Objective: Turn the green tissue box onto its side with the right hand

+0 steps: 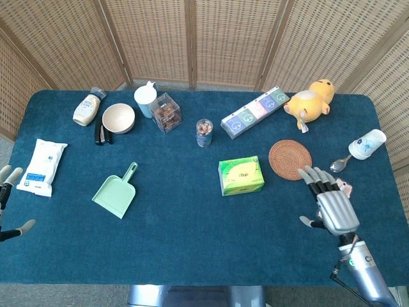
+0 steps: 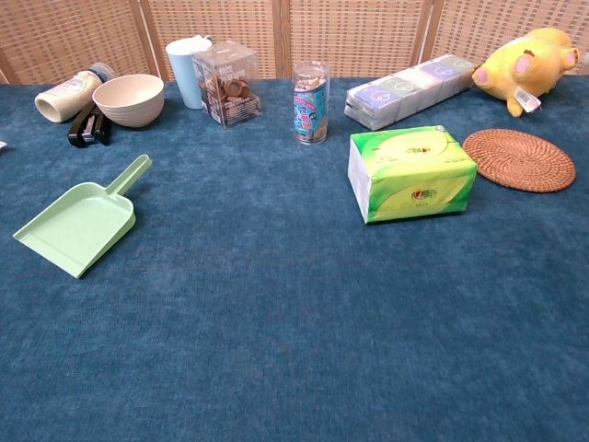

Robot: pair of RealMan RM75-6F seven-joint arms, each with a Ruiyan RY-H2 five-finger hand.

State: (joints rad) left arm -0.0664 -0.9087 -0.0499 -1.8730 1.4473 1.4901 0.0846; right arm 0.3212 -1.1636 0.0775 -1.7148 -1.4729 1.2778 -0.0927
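Note:
The green tissue box [image 1: 241, 175] lies flat on the blue table, its broad printed face up; the chest view shows the green tissue box [image 2: 410, 173] right of centre. My right hand [image 1: 330, 203] hovers open near the table's right front, fingers spread and pointing away, well to the right of the box and apart from it. My left hand [image 1: 6, 198] shows only partly at the left edge of the head view, fingers apart and holding nothing. Neither hand appears in the chest view.
A round woven coaster [image 1: 290, 159] lies just right of the box. A yellow plush toy [image 1: 310, 100], a long tissue pack row [image 1: 254, 112], a small jar [image 1: 204, 132], a clear box [image 1: 167, 112], a cup [image 1: 146, 100], a bowl [image 1: 118, 118], a green dustpan [image 1: 114, 193] and a wipes pack [image 1: 42, 166] are spread around.

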